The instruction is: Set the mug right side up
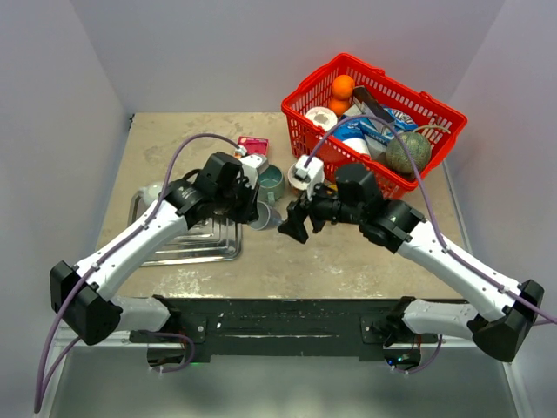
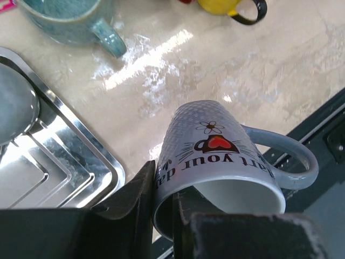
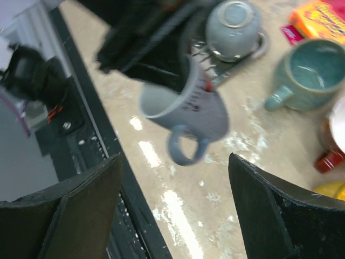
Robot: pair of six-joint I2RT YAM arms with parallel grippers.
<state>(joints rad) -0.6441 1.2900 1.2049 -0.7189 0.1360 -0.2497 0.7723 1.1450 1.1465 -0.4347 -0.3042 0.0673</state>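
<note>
**Left wrist view: mug gripped at the rim, only part-way turned**

Your left gripper (image 2: 161, 202) is closed down tight on the mug (image 2: 215, 156). One finger (image 2: 132, 199) presses the outside of the wall and the other sits inside the mouth, so the rim is pinched between them. From the right wrist camera, the right gripper (image 3: 175, 167) stands wide open with nothing in it. Its two fingers (image 3: 86, 199) flank the mug from a little way off and touch nothing.

The mug lies roughly on its side in that grip, with its mouth facing the near edge of the table (image 2: 226, 75) and its handle (image 3: 183, 148) hanging downward. It appears lifted clear of the tabletop, though you cannot be fully sure of that from these angles. It sits between the two arms, just beside the steel tray (image 2: 105, 162) and near the teal mug (image 2: 70, 19).

As for progress, I judge you about half-way. The mug is off its rim and tipped, but the mouth does not yet face up and the base is not on the table. What is left is to finish the rotation, set it down on its base and let go.
</note>
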